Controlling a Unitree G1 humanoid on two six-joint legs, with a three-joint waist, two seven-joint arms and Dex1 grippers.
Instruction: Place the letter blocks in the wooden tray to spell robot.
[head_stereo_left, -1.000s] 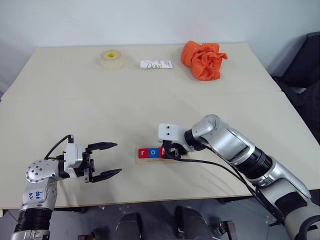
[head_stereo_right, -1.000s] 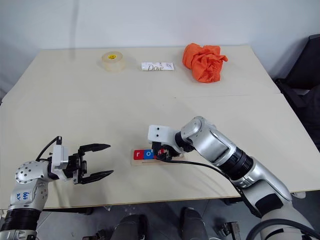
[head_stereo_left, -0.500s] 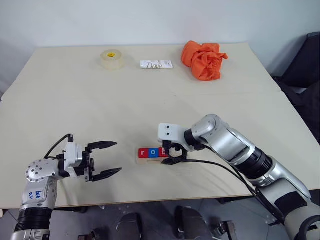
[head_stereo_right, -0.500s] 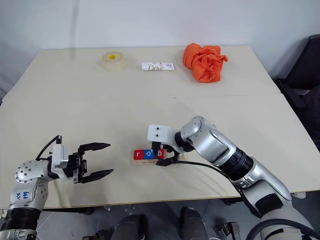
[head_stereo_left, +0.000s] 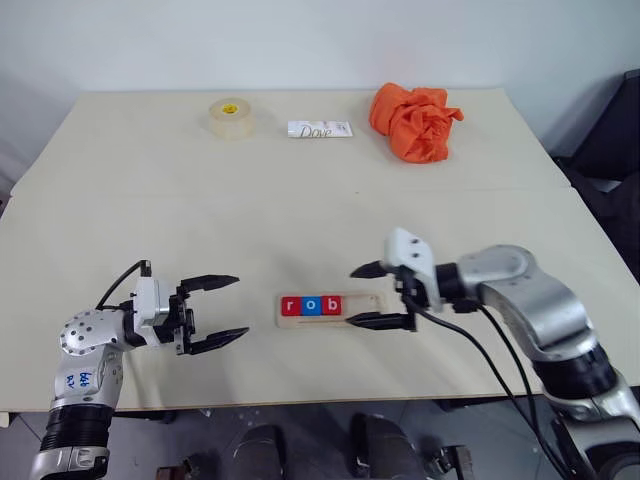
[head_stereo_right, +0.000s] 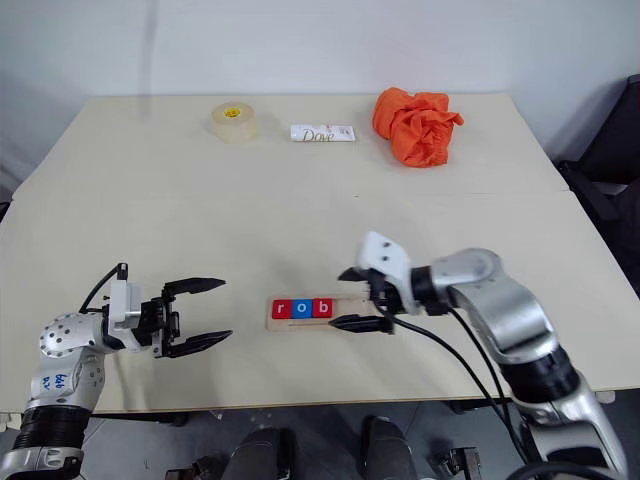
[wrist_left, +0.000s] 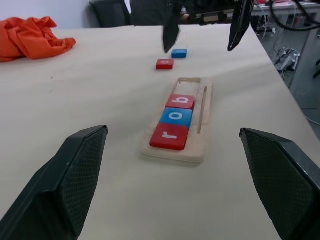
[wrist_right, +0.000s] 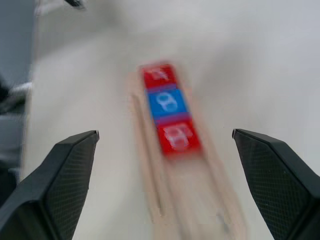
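Since earlier, our right pincer (head_stereo_left: 380, 295) backed off tray (head_stereo_left: 366, 303), now released. Tray runs sideways, r-o-b (head_stereo_left: 311, 305) seated. Loose blocks (wrist_left: 171, 58) lie beyond right arm (left pincer (head_stereo_left: 222, 311) released, farther).

wooden tray (head_stereo_left: 365, 300): pale narrow strip, flat on the worktop, its right part bare
tiles in tray: red r (head_stereo_left: 290, 306), blue o (head_stereo_left: 311, 306), red b (head_stereo_left: 332, 305), touching in a row at the left end
loose tiles: one red (wrist_left: 164, 64), one blue (wrist_left: 179, 53), beyond the tray, letters unreadable
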